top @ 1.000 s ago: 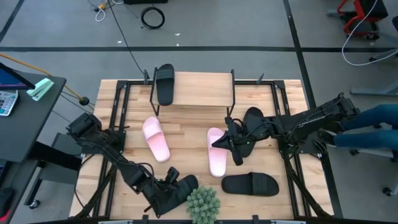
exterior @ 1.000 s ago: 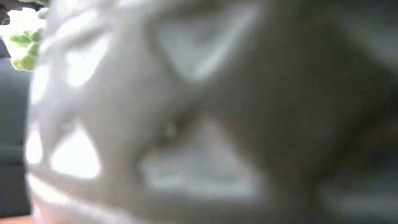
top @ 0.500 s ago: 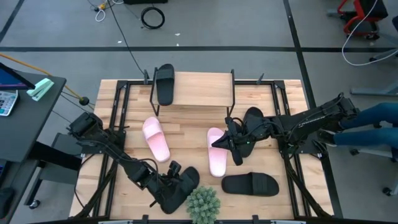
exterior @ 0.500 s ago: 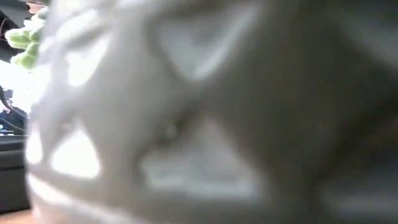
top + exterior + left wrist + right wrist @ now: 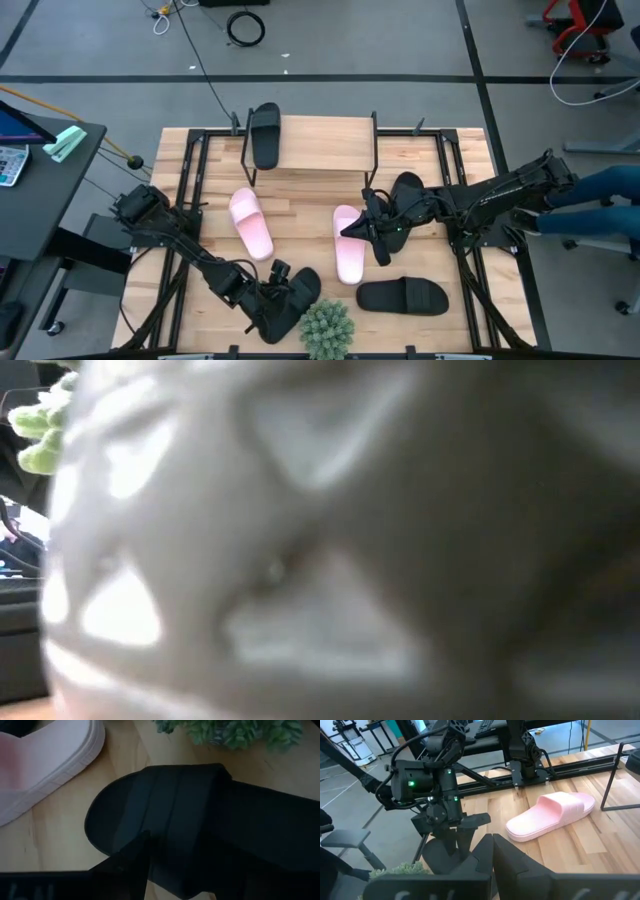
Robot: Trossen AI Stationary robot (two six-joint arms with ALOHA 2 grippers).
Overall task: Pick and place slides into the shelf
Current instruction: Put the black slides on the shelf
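Our left claw stands with its fingers partly open around a black slide at the tabletop's six o'clock edge, just beside the spiky plant. The slide's long axis runs from seven toward one o'clock, and the shelf lies well apart at twelve. Our right claw waits pinched together above a pink slide mid-tabletop, so the left arm is nearer.

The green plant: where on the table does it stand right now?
In the high view the green plant stands at the table's near edge, just right of the black slide at the left pincer, left of another black slide.
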